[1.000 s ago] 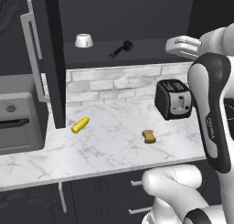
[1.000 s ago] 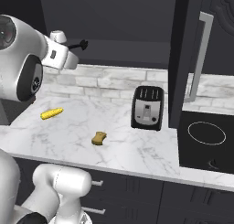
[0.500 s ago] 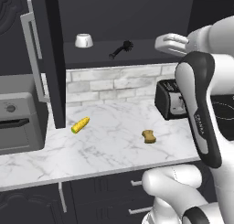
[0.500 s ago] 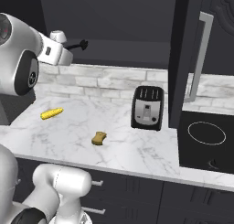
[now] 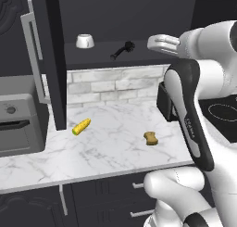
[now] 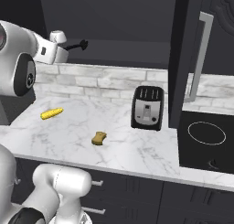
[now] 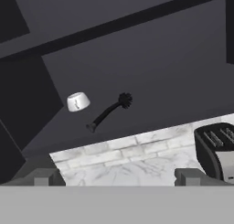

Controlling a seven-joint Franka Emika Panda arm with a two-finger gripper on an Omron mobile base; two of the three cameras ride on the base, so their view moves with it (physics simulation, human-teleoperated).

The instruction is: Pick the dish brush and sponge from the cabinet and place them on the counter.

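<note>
— Where's the dish brush [image 7: 109, 110]?
— Middle of the hand view, flat on the cabinet [image 5: 51, 59] shelf, beside a white bowl [image 7: 77, 101]. Door swung wide, so reachable.
— And the sponge [image 5: 150, 138]?
— Already down on the counter [image 5: 111, 147], centre-right of the left base view, near the corn cob [image 5: 81, 126].
— Gripper [image 7: 119, 176]?
— Spread wide, empty, aimed at the shelf; probably lining up on the handle.

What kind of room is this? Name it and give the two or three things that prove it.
A kitchen, rendered rather than real. A toaster stands on a white marble counter against a brick backsplash, a cooktop sits beside it, and an open dark wall cabinet holds a dish brush above.
</note>
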